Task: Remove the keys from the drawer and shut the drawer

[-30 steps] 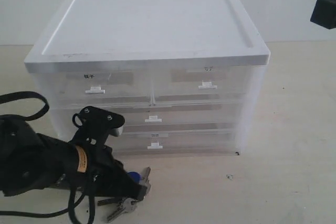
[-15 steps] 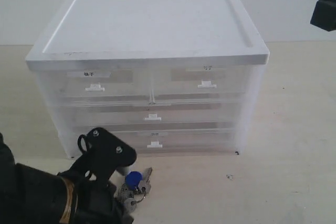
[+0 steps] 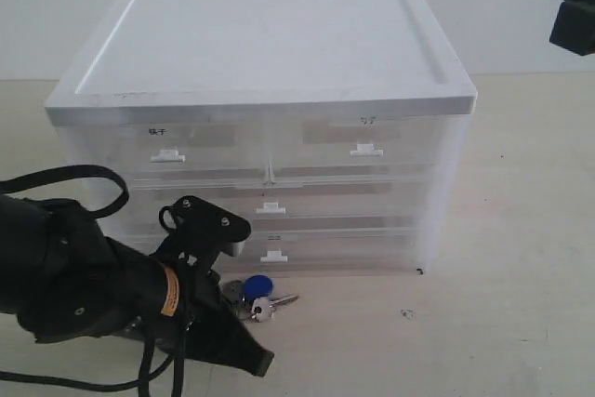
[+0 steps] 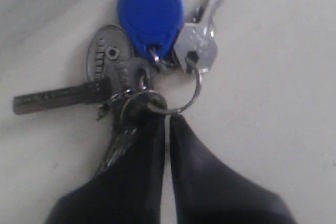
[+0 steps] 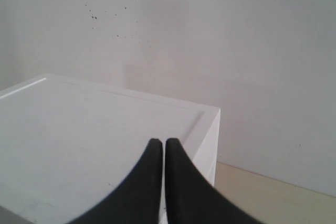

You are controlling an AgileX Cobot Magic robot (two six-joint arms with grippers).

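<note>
Pinching the ring of the keys (image 4: 149, 61), left gripper (image 4: 167, 115) is clamped, bunch fanned beyond its tips, lying on the table (image 3: 521, 230) just before the drawer (image 3: 353, 248). Right gripper (image 5: 164, 141), jaws together, hovers above the cabinet (image 3: 270, 44); left arm nearer.

left arm (image 3: 93, 285) fronting drawer (image 3: 344, 248), open tabletop (image 3: 502, 304) right

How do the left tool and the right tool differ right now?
Grip: the left tool is shut on the ring of the keys; the right tool is shut on nothing.
Place: the left tool is low by the table, in front of the drawer unit; the right tool is raised, higher than the unit's white top.
Shared: both are black and closed.
</note>
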